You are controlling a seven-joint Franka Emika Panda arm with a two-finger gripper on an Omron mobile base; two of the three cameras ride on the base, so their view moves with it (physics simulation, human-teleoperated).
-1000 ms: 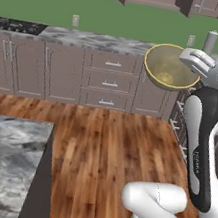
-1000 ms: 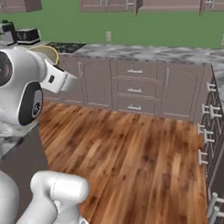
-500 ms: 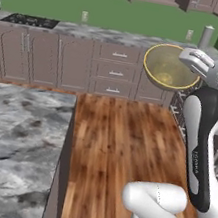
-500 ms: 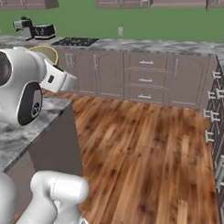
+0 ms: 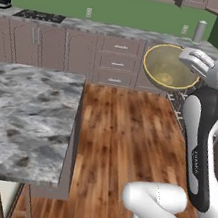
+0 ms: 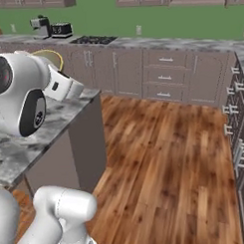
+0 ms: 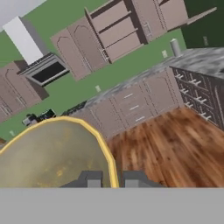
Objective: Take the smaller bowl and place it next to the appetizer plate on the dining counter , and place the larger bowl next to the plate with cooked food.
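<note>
The gripper (image 7: 113, 179) is clamped on the rim of the smaller bowl (image 5: 170, 67), one finger inside the wall and one outside, as the hand view shows with the yellow rim (image 7: 105, 148) running up between the two dark tips. The bowl is carried high in the air over the wood floor (image 5: 122, 133), tilted so that its mouth faces back toward the base cameras; nothing supports it from below. It is plain, round, olive-tan with a yellowish, faintly mottled interior and a thin brighter lip. In the right base view only an arc of the rim (image 6: 52, 55) peeks out behind the white wrist. The dining counter (image 5: 26, 116) lies to the left of the arm: a grey-white marbled slab with a straight square edge and a sharp near corner, brown base underneath. Between that edge and the drawer fronts at right (image 6: 236, 140) runs a broad strip of glossy plank floor, open and unobstructed. Along the far wall stands a second marbled counter (image 5: 110, 29) over grey-brown panelled cabinets (image 5: 117, 61) with small metal handles, carrying a black cooktop (image 5: 38, 16) and a pale cylinder (image 5: 199, 31) against the green wall (image 5: 99, 0).
</note>
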